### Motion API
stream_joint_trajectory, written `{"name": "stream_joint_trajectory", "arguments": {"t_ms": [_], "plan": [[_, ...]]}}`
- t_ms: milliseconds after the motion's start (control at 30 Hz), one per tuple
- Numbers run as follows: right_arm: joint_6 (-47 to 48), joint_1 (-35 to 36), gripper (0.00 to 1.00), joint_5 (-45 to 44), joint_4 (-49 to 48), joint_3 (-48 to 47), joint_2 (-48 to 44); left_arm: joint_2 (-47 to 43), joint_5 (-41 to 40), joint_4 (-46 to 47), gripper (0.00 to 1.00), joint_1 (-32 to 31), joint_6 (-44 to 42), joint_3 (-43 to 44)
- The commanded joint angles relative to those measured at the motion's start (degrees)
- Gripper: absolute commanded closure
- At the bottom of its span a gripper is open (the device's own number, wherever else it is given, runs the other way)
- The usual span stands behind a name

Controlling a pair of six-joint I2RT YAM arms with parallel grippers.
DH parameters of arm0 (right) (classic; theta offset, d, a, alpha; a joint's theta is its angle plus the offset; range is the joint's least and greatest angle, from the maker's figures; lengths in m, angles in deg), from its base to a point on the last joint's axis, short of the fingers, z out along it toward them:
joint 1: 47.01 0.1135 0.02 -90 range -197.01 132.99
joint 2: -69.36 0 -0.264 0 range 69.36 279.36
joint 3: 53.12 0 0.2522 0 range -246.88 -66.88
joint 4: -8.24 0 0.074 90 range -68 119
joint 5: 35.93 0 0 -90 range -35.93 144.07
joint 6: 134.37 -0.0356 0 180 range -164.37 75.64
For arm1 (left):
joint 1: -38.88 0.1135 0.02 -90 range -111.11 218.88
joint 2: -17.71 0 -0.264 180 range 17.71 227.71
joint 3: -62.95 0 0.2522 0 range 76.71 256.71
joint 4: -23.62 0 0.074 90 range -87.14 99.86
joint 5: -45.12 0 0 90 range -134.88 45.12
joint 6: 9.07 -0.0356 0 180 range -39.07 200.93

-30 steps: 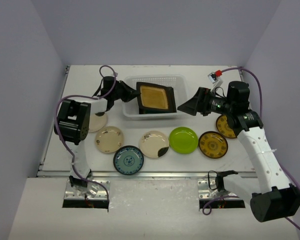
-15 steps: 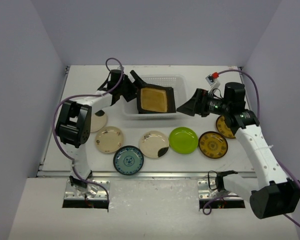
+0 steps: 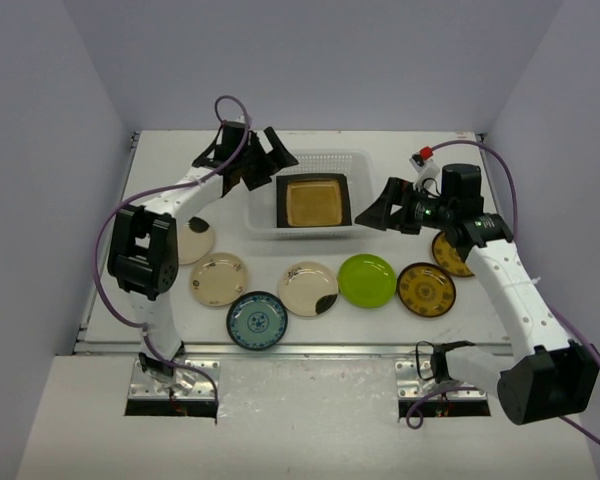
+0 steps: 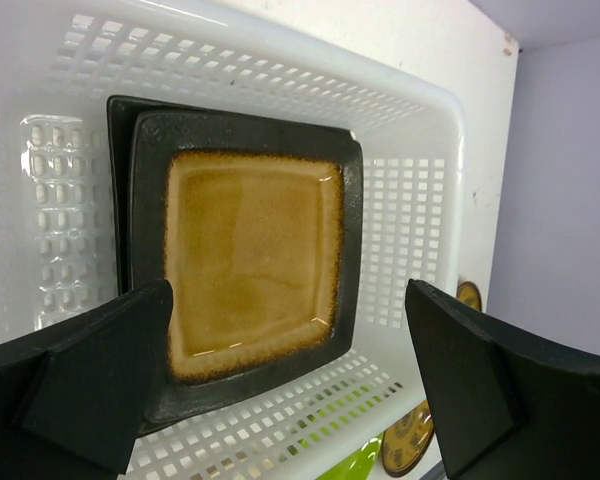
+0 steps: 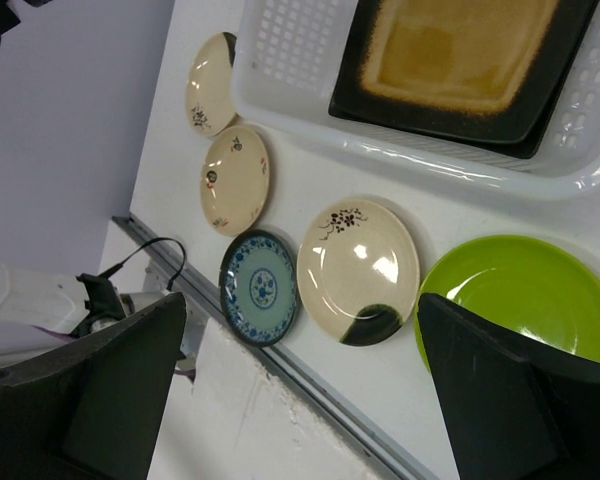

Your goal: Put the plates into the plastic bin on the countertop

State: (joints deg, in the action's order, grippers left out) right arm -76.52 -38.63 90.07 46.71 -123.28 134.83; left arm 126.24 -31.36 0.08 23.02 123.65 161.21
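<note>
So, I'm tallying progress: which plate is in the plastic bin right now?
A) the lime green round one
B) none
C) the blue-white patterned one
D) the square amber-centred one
D: the square amber-centred plate lies flat inside the plastic bin, while the lime green plate and the blue-white plate sit on the countertop outside it.

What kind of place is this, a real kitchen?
Probably a robot test cell, not a real kitchen: plain walls enclose the countertop, two robot arms are bolted at its near edge, and plates lie in a row before a plastic bin.
</note>
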Motion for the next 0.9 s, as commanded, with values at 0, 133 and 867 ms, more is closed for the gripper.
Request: {"name": "stream_joint_trajectory", "arguments": {"t_ms": [0,133,867], "plan": [[1.3,-0.23,0.01,-4.81,1.07,-2.81,-0.41,-0.63,-1.9,-2.76,0.0,-2.12,-4.2,4.5],[0.62,-0.21,0.01,-10.84,3.09,-1.19,-0.24,-6.88,-12.14,-13.02,0.0,-4.96,-11.25,9.3],[35.84,-0.03,0.04,-16.67,2.09,5.51,17.33,-46.39,-23.45,-25.02,0.0,-0.92,-24.26,-21.06]]}}
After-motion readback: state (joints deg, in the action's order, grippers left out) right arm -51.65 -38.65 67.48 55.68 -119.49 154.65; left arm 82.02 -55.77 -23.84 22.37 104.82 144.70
